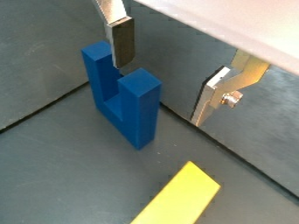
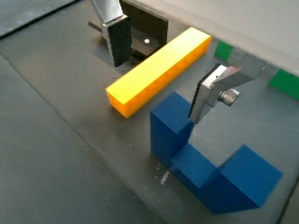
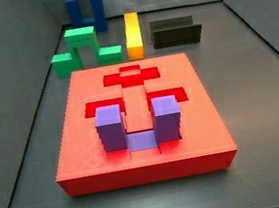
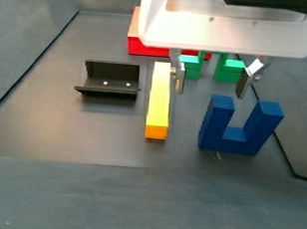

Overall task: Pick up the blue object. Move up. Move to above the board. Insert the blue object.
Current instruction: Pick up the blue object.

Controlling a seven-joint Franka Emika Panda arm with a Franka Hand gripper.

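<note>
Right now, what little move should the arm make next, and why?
Probably shift sideways over the blue object and lower. The gripper hangs open beside and above it, holding nothing, with one finger near a prong, so the jaws do not yet straddle the block.

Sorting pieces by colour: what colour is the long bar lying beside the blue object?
Yellow: the bar shows best in a side view, beside the blue object, near the gripper.
</note>
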